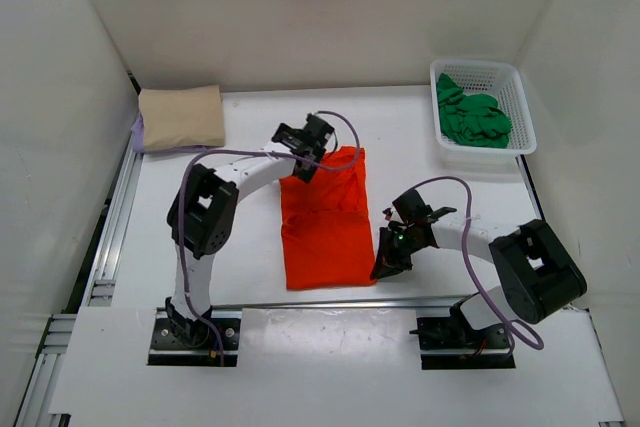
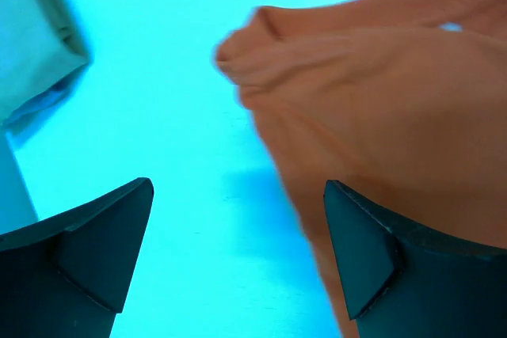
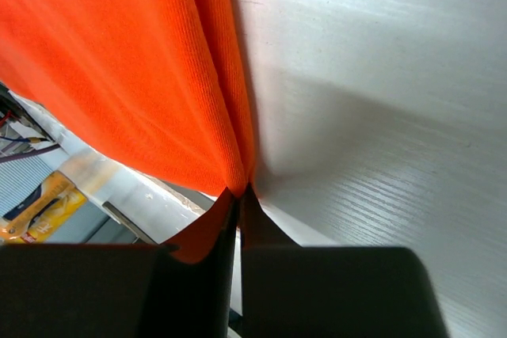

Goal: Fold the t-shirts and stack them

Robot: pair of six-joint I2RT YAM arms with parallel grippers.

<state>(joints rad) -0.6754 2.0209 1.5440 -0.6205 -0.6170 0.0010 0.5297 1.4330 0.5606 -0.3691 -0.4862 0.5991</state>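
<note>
**While the right pincer pinches a corner, the left waits wide**

Because the right gripper [image 3: 240, 195] has its jaws pressed together on the near edge of the orange-red t-shirt [image 1: 325, 222], the cloth runs from its tips in a tight pleat. The rest of the shirt spreads away to its left across the table [image 1: 250, 277]. At the shirt's far end hovers the left gripper [image 2: 238, 195], jaws at full spread and holding nothing, with a bunched corner just ahead of its fingers. Further off on that side lies the folded beige t-shirt [image 1: 181, 117], the lavender t-shirt [image 1: 138, 133] peeking from under it. Far beyond the right gripper, the green t-shirt [image 1: 473, 119] sits in the basket [image 1: 523, 112]. For a clean fold, the left gripper should probably take its corner before either lifts, so both ends travel level.
</note>
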